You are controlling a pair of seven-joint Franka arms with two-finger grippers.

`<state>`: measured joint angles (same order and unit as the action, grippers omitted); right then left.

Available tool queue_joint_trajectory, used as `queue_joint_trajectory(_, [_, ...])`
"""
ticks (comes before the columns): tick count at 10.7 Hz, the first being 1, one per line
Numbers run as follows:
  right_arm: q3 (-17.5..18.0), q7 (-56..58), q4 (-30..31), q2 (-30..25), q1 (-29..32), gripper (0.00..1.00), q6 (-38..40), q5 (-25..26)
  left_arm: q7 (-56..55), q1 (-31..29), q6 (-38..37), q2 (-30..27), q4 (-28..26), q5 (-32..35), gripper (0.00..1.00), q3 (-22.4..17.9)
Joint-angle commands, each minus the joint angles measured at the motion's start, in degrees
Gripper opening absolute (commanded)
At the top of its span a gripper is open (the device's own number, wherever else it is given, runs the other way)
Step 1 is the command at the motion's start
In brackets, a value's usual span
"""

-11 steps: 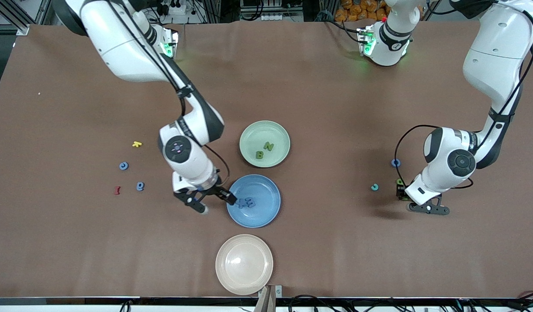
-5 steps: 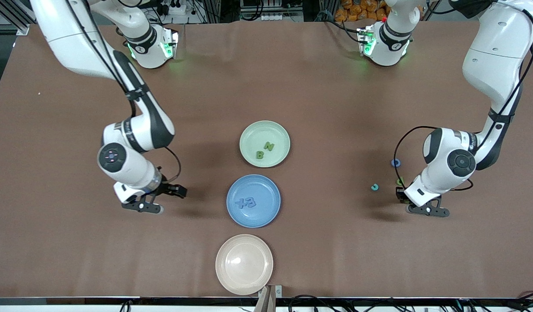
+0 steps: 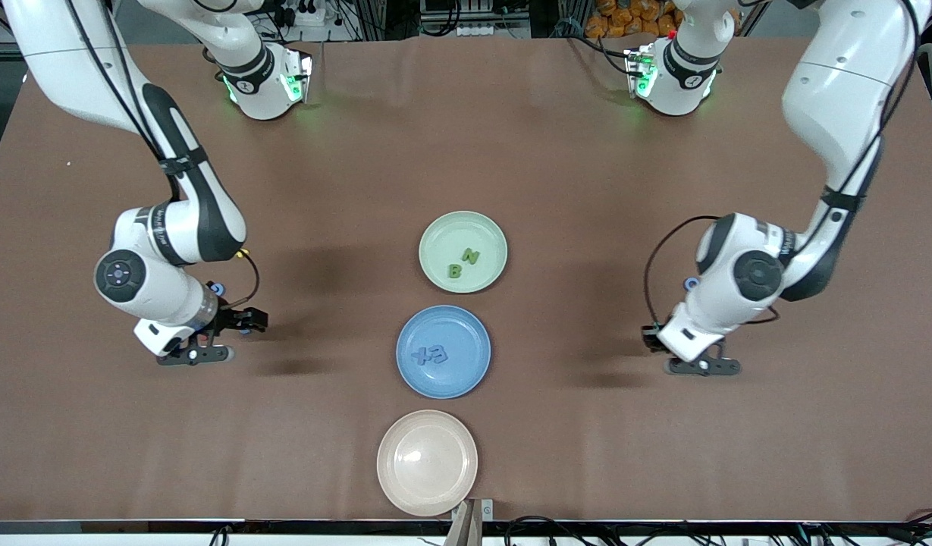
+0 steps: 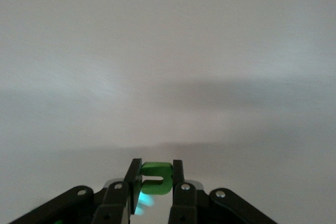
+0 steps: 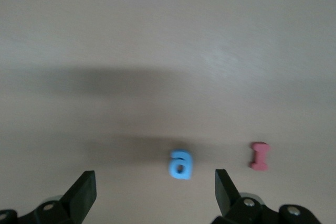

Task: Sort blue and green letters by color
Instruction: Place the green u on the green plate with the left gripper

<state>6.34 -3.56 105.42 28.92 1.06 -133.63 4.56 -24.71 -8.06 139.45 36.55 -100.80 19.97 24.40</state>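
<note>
At the right of the front frame, the left gripper (image 3: 701, 362) hangs low above bare table. Its own camera shows the fingers pinching a green letter (image 4: 156, 177), clear of the surface; from the front that letter is hidden under the hand. Just above the wrist a blue letter (image 3: 691, 283) peeks out, half covered by the arm.

At the left of the frame, the right gripper (image 3: 219, 337) hovers with its fingers spread wide and nothing between them. Its wrist camera looks down on a light blue letter "a" (image 5: 180, 164) and a small dark red letter (image 5: 259, 156) lying just beside each other on the table; the arm blocks most of both in the front view. A sliver of another blue letter (image 3: 218, 288) and a corner of a yellow letter (image 3: 242, 254) show at the arm's edge.

In the middle of the frame, the green plate (image 3: 437, 231) holds a green "N" (image 3: 471, 256) and a green "B" (image 3: 455, 271). Below it the blue plate (image 3: 466, 371) holds two blue letters (image 3: 429, 354), hard to read against the matching glaze. The beige plate (image 3: 427, 462) sits lowest.
</note>
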Motion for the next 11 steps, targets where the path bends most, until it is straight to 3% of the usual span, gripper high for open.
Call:
queue_joint_trajectory(1, [0.9, -1.4, 3.7, -2.2, 3.6, 1.0, -0.8, 1.2, -18.3, 10.5, -5.6, -2.3, 0.8, 0.8, 0.0, -0.1])
queue_joint_trajectory(5, [1.0, -3.2, 10.2, -1.0, 5.2, 1.0, -12.9, 0.7, -34.9, 22.6, -6.7, -2.6, 1.7, 0.3, 0.0, -0.1])
queue_joint_trajectory(10, [1.0, -6.6, 11.1, 1.0, 4.4, 1.0, -15.9, 0.7, -51.4, 34.3, -6.7, -0.2, 4.3, 0.3, 0.0, -0.1])
queue_joint_trajectory(11, [1.0, -8.1, 11.1, 2.1, 4.1, 1.0, -17.3, 0.7, -53.3, 35.4, -6.7, 0.4, 4.9, 0.3, 0.07, -0.1])
